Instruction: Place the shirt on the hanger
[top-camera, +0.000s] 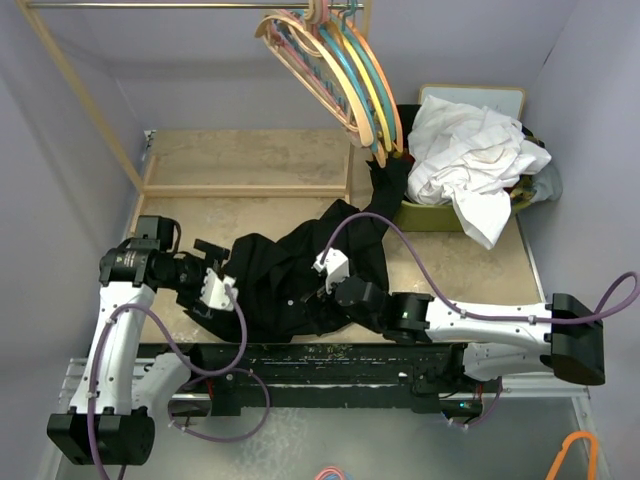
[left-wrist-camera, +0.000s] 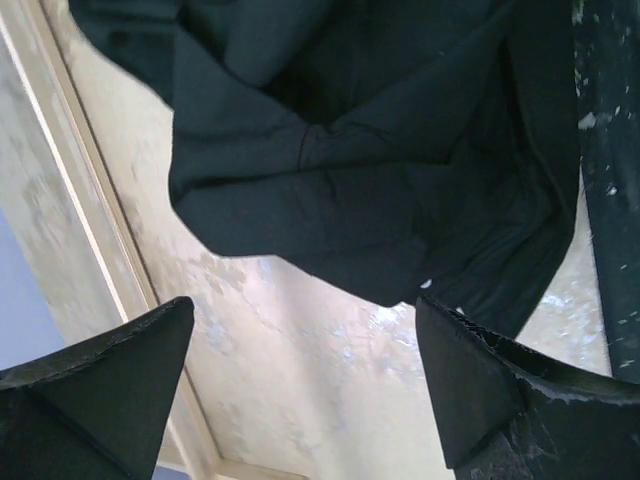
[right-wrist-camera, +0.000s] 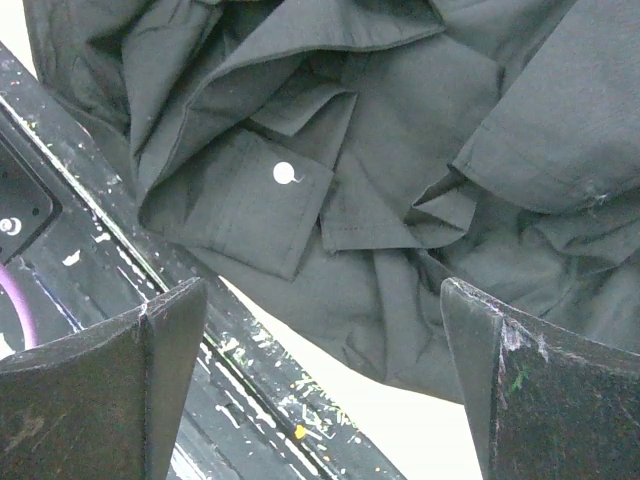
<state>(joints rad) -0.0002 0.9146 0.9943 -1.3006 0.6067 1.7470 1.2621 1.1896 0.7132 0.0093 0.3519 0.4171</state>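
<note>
Your left gripper hangs with its fingers spread and nothing between them, just beside the left edge of the shirt. The shirt lies crumpled on the table's near half, between your two arms, one sleeve trailing up toward the green bin. Expect it to be light and limp: it will sag, fold and slide off anything narrow, so take it by the collar or a shoulder seam, not loose cloth. Your right gripper is also spread wide and empty, hovering over a cuff with a white button. The table is mottled beige and hard, with a dark paint-flecked strip along the near edge. A wooden frame stands at left, a bunch of hangers hangs from its rail, and white cloth is heaped in the bin at right. You can pick out the pale hanger from here.
</note>
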